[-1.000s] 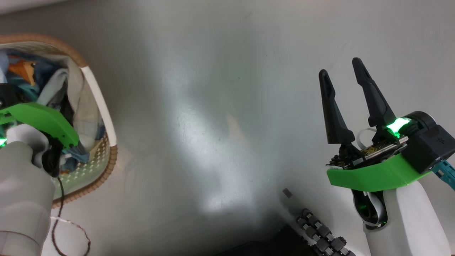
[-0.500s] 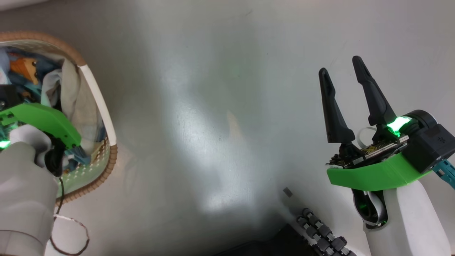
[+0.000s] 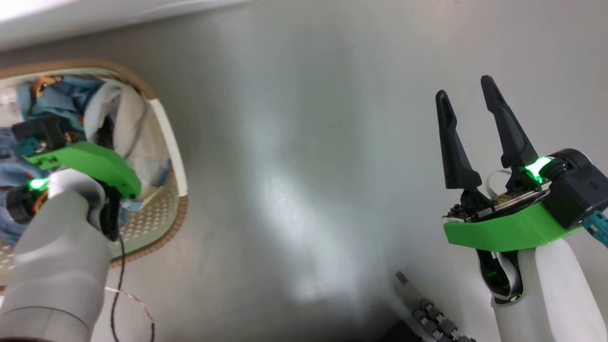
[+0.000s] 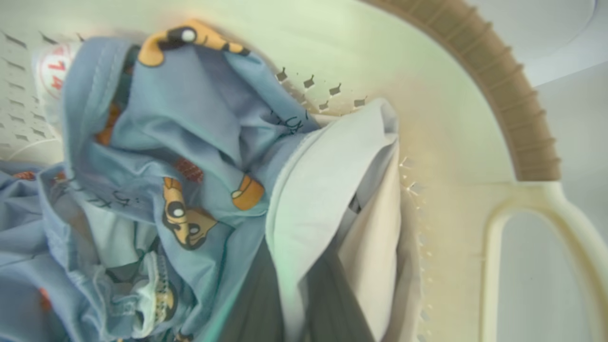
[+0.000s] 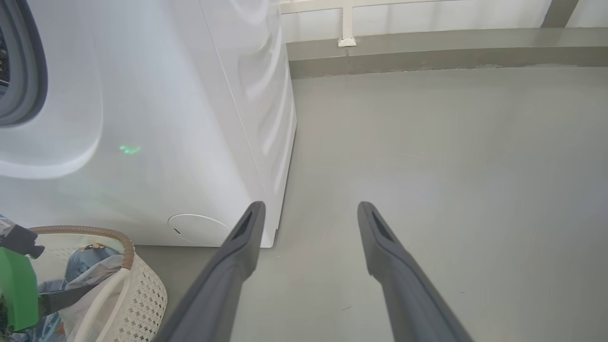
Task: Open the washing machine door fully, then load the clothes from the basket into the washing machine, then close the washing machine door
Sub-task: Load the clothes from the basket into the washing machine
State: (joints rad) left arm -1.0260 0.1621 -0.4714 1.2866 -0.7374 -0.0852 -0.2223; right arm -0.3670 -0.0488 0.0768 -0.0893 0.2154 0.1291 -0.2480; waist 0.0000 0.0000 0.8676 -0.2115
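Note:
The basket (image 3: 169, 129) stands on the floor at the left of the head view, with the blue printed clothes (image 3: 61, 95) and white cloth heaped inside. My left gripper (image 3: 105, 137) reaches down into it. In the left wrist view that gripper (image 4: 304, 266) is shut on a fold of white and blue cloth (image 4: 190, 133), close to the basket's brown rim (image 4: 517, 109). My right gripper (image 3: 468, 90) hangs open over bare floor, holding nothing. The right wrist view shows the washing machine (image 5: 166, 118), its grey gasket (image 5: 19, 71), and the basket (image 5: 142, 294) before it. The washing machine door is out of view.
Grey floor spreads between the basket and my right gripper (image 5: 311, 206). A thin cable (image 3: 118, 285) dangles from my left forearm. My wheeled base (image 3: 437, 323) shows at the bottom edge. A low kerb and wall (image 5: 427, 52) run behind the machine, which has a round flap (image 5: 197, 228).
My left gripper has shut on cloth inside the basket. The head camera has shifted, so the basket sits further right and lower. The right gripper stays open and has risen a little.

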